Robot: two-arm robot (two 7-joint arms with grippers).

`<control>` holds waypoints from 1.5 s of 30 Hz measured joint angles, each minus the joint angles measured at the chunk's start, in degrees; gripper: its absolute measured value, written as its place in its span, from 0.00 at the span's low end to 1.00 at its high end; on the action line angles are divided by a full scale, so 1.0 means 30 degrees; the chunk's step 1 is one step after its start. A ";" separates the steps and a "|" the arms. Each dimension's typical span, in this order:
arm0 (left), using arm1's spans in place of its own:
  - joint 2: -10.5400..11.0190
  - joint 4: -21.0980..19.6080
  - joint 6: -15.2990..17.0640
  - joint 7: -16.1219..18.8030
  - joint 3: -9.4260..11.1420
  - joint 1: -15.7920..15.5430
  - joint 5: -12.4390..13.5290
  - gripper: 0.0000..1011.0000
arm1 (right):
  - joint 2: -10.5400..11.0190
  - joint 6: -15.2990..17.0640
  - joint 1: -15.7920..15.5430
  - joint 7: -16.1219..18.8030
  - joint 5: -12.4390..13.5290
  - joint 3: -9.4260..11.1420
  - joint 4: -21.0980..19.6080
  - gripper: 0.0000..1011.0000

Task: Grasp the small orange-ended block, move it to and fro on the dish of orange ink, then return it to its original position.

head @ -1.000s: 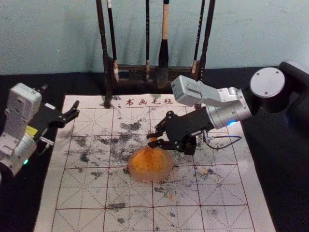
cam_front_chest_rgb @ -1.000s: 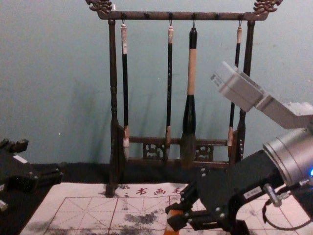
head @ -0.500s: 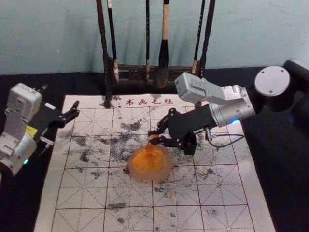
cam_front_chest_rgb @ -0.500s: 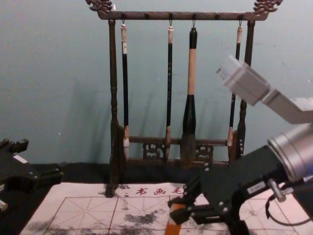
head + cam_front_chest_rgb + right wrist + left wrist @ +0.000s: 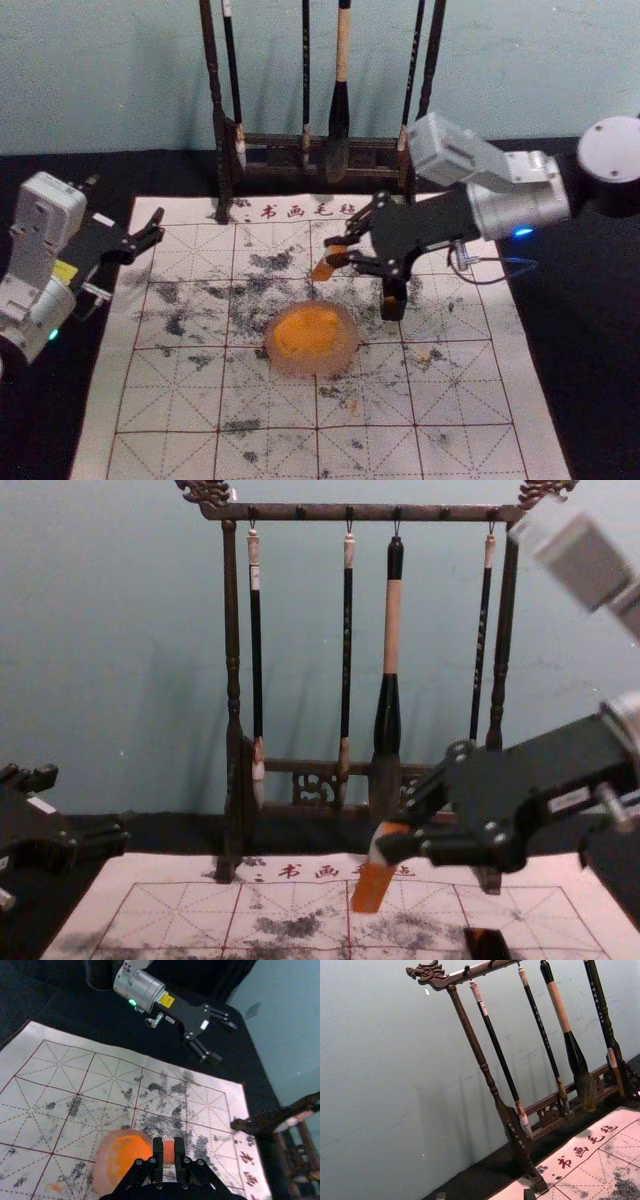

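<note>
My right gripper (image 5: 339,250) is shut on the orange-ended block (image 5: 323,268), beyond the ink dish (image 5: 347,358) in the head view. The block hangs tilted above the mat, apart from the dish; its orange end points down in the chest view (image 5: 371,888). In the right wrist view, the block (image 5: 168,1152) sits between the fingertips of the right gripper (image 5: 168,1146), with the dish (image 5: 101,1172) close by. My left gripper (image 5: 125,206) stays parked open at the mat's left edge; its fingertips stand apart in the left wrist view too.
A small black holder (image 5: 393,305) with orange inside stands on the mat right of the dish, under the right gripper's body. Behind, a dark wooden rack (image 5: 232,680) holds hanging brushes, the large brush (image 5: 388,710) among them. The gridded mat (image 5: 180,400) carries dark ink smudges.
My right gripper has lifted the block up off the dish and carried it back and to the right. The black holder shows more fully. My left arm has not moved.
</note>
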 joint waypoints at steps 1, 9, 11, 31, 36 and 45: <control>-0.0001 0.0000 0.0000 0.0001 0.0001 -0.0001 0.0001 0.99 | 0.0310 0.0054 -0.0131 -0.0109 0.0093 0.0132 -0.0385 0.13; 0.0000 0.0000 0.0000 0.0000 0.0001 -0.0001 0.0000 0.99 | 0.1906 0.0383 -0.0838 -0.0512 0.0367 0.0677 -0.2073 0.13; 0.0000 0.0000 0.0000 0.0001 0.0000 -0.0001 0.0000 0.99 | 0.2554 0.0545 -0.1146 -0.0652 0.0414 0.0878 -0.2606 0.13; -0.0001 0.0000 0.0000 0.0000 0.0001 -0.0001 0.0001 0.99 | 0.3584 0.1150 -0.1874 -0.0733 0.0173 0.1301 -0.2521 0.13; 0.0000 0.0000 0.0000 0.0000 0.0001 -0.0001 0.0001 0.99 | 0.3342 0.1163 -0.1853 -0.0713 0.0033 0.1234 -0.2127 0.13; 0.0000 0.0000 0.0000 0.0000 0.0000 0.0000 0.0001 0.99 | 0.2762 0.1101 -0.1613 -0.0632 -0.0183 0.1106 -0.1304 0.13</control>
